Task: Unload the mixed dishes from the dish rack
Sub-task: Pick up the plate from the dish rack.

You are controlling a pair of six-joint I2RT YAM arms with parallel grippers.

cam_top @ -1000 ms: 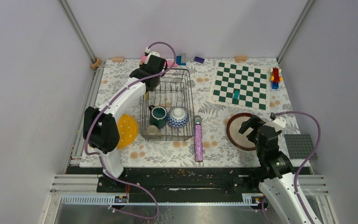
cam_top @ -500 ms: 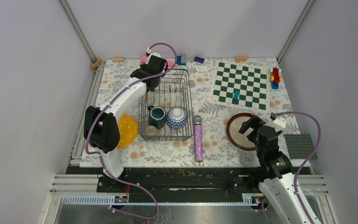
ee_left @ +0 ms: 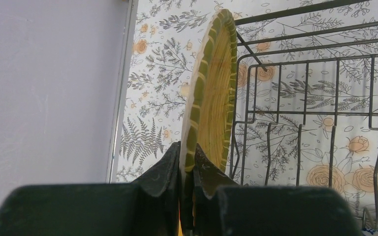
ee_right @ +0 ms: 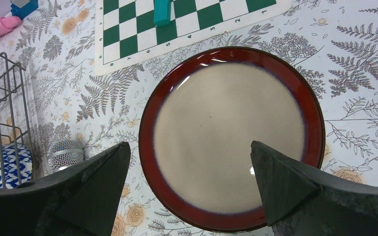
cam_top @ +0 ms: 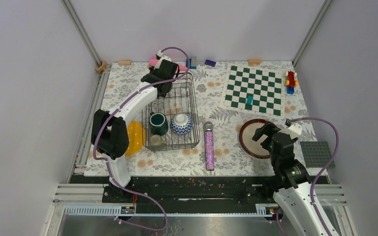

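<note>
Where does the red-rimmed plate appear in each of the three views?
Top external: the red-rimmed plate lies at lower right, below the chessboard.
Left wrist: not in it.
Right wrist: it fills the centre.
Shared landmark: the dish rack, whose wires show in all three views.

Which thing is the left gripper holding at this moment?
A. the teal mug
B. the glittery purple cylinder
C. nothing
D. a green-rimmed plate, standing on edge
D: the left wrist view shows the left gripper pinching the rim of an upright green-rimmed plate.
</note>
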